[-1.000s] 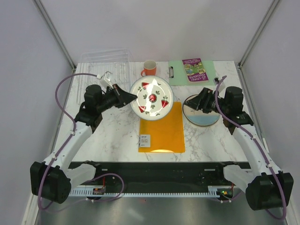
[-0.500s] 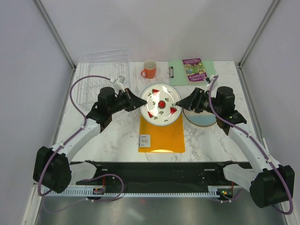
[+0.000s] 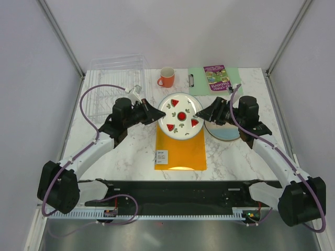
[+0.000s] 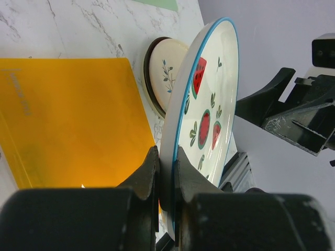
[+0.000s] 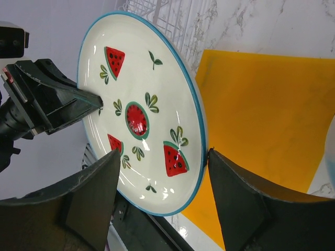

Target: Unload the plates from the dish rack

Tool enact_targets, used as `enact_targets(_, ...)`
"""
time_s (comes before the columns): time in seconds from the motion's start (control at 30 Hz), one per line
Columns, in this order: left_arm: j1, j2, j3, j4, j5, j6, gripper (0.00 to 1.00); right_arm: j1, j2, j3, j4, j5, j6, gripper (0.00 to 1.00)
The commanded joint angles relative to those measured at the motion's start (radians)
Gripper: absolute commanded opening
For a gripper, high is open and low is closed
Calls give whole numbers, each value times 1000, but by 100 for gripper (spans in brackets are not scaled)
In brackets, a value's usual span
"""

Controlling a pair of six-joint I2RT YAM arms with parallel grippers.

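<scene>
While the left pincer (image 4: 166, 157) is clamped tight on the left rim of the watermelon plate (image 3: 180, 116), holding it tilted above the far end of the orange folder (image 3: 180, 151), the right pincer (image 5: 162, 151) stands wide apart, one finger on each side of the plate's opposite rim, not gripping it. Just right of it, a stack of plates (image 3: 229, 134) lies on the marble surface (image 3: 131, 151). The clear dish rack (image 3: 112, 83) sits at the far left corner.
</scene>
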Motion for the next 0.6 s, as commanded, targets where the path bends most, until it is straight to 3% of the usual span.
enact_targets(0.0,-19,-62,48,160,50,-75,2,19,17,2,59,-16,-3,74)
enact_targets(0.23,-21,-93,31,132,27,-59,2,19,29,4,54,-14,-21,70)
enact_targets(0.33,-21,-85,29,145,58,-62,2,19,40,2,68,-33,-21,42)
enact_targets(0.37,-21,-82,29,151,64,-64,2,20,42,-1,76,-40,-18,24)
enact_targets(0.43,-21,-73,28,175,98,-64,2,19,46,-16,117,-80,1,7)
enact_targets(0.47,-21,-65,28,192,113,-64,2,20,48,-21,139,-95,12,0)
enact_targets(0.53,-21,-44,34,212,153,-62,2,20,48,-29,174,-103,26,0)
enact_targets(0.57,-21,-34,37,212,165,-58,15,17,46,-29,173,-90,23,0)
